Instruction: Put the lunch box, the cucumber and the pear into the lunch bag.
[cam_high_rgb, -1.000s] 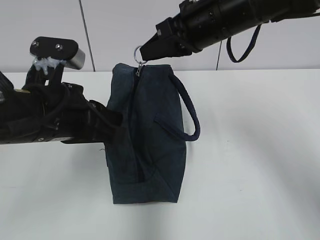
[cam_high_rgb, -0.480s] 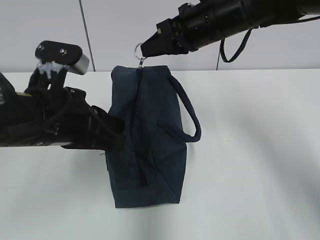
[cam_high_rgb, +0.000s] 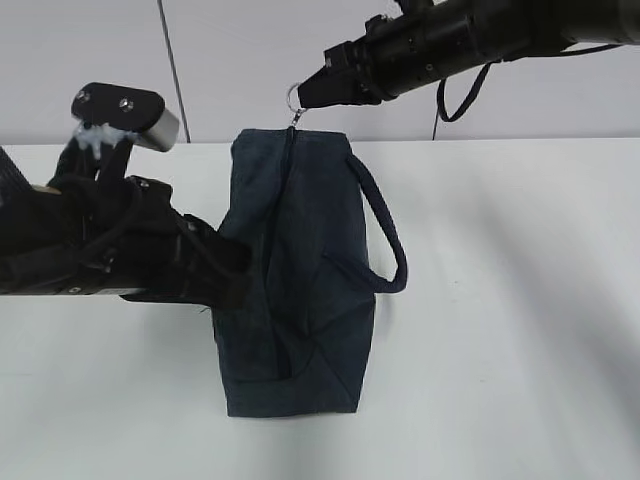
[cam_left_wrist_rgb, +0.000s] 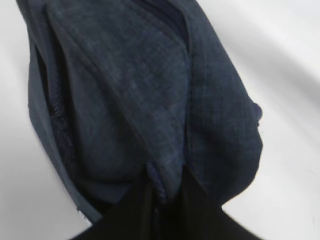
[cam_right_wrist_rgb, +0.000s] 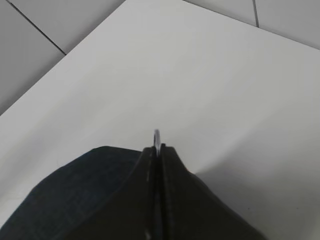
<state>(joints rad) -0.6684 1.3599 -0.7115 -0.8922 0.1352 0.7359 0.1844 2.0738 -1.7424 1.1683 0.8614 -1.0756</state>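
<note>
Between right jaws, lunch bag's (cam_high_rgb: 300, 270) ring pull (cam_high_rgb: 295, 95)

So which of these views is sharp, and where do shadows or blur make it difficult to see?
Exterior view: sharp, evenly lit, with soft shadows on the white table beside the lunch bag. Left wrist view: close and slightly soft, with the bag's folds very dark. Right wrist view: the closed right gripper is an underexposed black mass, and the ring pull is blurred.

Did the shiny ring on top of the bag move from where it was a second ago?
Yes. The silver ring, pinched in the right tool, has shifted right and slightly up, farther from the wall seam, pulling the lunch bag top along.
</note>
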